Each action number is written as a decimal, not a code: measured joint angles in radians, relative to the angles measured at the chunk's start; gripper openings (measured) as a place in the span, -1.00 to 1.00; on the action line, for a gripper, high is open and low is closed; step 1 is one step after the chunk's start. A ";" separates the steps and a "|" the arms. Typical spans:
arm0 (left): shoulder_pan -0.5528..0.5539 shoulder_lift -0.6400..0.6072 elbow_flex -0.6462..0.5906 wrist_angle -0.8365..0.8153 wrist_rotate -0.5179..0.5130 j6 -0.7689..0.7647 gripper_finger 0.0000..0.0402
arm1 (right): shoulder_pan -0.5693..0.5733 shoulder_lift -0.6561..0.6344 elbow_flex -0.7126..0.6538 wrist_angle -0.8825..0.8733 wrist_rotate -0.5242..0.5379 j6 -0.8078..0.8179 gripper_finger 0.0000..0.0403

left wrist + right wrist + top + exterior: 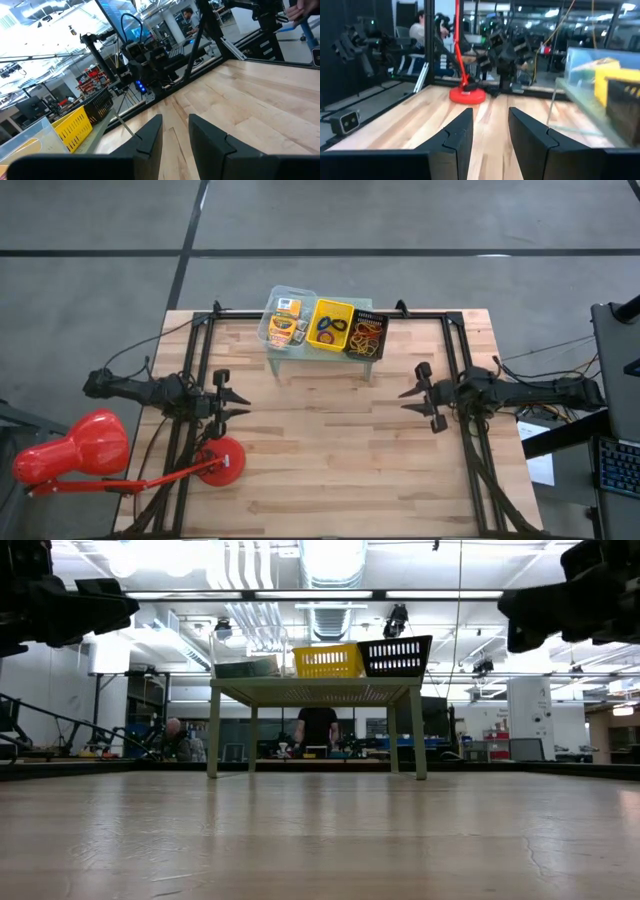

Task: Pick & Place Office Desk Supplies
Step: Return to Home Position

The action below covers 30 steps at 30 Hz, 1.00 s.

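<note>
From above, a wooden table (330, 460) is seen with one green stand (320, 361) at its far edge. Three bins are set in a row on the stand. One clear bin (290, 292) is filled with little yellow-orange boxes (286, 328). One yellow bin (335, 304) is filled with blue and black rings (331, 330). One black bin (384, 330) is filled with a heap of rubber bands (365, 338), too tangled to be counted. The left gripper (243, 402) is held over the table's left side and the right gripper (405, 397) over its right side, both well apart from the bins. The fingers of both are spread and nothing is held. One red lamp (70, 452) is seen at the left, its round base on the table. From table height, what lies in the bins is hidden. Only the three bin walls are seen, with four stand legs below and two people (318, 728) far behind. In the left wrist view, a gap is seen between the two fingers (150, 142), and the bins are seen from the side. In the right wrist view, the same gap is seen, with the lamp's base and the bins beyond.
</note>
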 joint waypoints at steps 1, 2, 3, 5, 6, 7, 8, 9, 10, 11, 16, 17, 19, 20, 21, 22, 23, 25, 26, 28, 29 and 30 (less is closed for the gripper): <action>0.000 0.000 0.000 0.000 0.000 0.000 -0.52 | -0.006 -0.016 0.000 0.001 0.000 -0.001 -0.40; 0.000 0.000 0.000 0.000 0.000 0.000 -0.52 | -0.014 -0.035 0.000 0.002 0.000 0.000 -0.40; 0.000 0.000 0.000 0.000 0.000 0.000 -0.52 | -0.022 -0.054 0.000 0.002 0.000 0.006 -0.40; 0.000 0.000 0.000 0.000 0.000 0.000 -0.52 | -0.039 -0.092 0.000 -0.002 -0.001 0.024 -0.40; 0.000 0.000 0.000 0.000 0.000 0.000 -0.52 | -0.048 -0.113 0.000 -0.009 -0.001 0.031 -0.40; 0.000 0.000 0.000 0.000 0.000 0.000 -0.52 | -0.058 -0.135 0.000 -0.023 -0.002 0.038 -0.40; 0.000 0.000 0.000 0.000 0.000 0.000 -0.52 | -0.066 -0.159 0.000 -0.041 -0.003 0.046 -0.40; 0.000 0.000 0.000 0.000 0.000 0.000 -0.52 | -0.075 -0.183 0.000 -0.060 -0.004 0.053 -0.40; 0.000 0.000 0.000 0.000 0.000 0.000 -0.52 | -0.082 -0.205 0.000 -0.082 -0.004 0.061 -0.40; 0.000 0.000 0.000 0.000 0.000 0.000 -0.52 | -0.089 -0.232 0.000 -0.109 -0.005 0.070 -0.40; 0.000 0.000 0.000 0.000 0.000 0.000 -0.52 | -0.103 -0.340 0.000 -0.250 -0.087 0.093 -0.40; 0.000 0.000 0.000 0.000 0.000 0.000 -0.52 | -0.103 -0.339 0.001 -0.253 -0.114 0.100 -0.40; 0.000 0.001 0.000 0.000 0.000 0.000 -0.52 | -0.103 -0.336 0.001 -0.271 -0.160 0.109 -0.40; 0.000 0.002 0.000 0.000 0.000 0.000 -0.52 | -0.103 -0.333 0.001 -0.280 -0.177 0.109 -0.40; 0.000 0.002 0.000 0.000 0.000 0.000 -0.52 | -0.103 -0.332 0.001 -0.291 -0.184 0.110 -0.40; 0.000 0.003 0.000 0.000 0.000 0.000 -0.52 | -0.103 -0.333 0.001 -0.305 -0.183 0.112 -0.40; 0.000 0.006 0.000 0.000 0.000 0.000 -0.52 | -0.103 -0.333 0.001 -0.316 -0.184 0.118 -0.40; 0.000 0.007 0.000 0.000 0.000 0.000 -0.52 | -0.103 -0.325 0.001 -0.329 -0.184 0.131 -0.40; 0.000 0.007 0.000 0.000 0.000 0.000 -0.52 | -0.103 -0.322 0.001 -0.331 -0.184 0.132 -0.40; 0.000 0.010 0.000 0.000 0.000 0.000 -0.51 | -0.102 -0.315 0.001 -0.337 -0.184 0.130 -0.40; 0.000 0.010 0.000 0.000 0.000 0.000 -0.51 | -0.102 -0.309 0.001 -0.337 -0.183 0.124 -0.40; 0.000 0.010 0.000 0.000 0.000 0.000 -0.51 | -0.102 -0.306 0.001 -0.337 -0.183 0.112 -0.40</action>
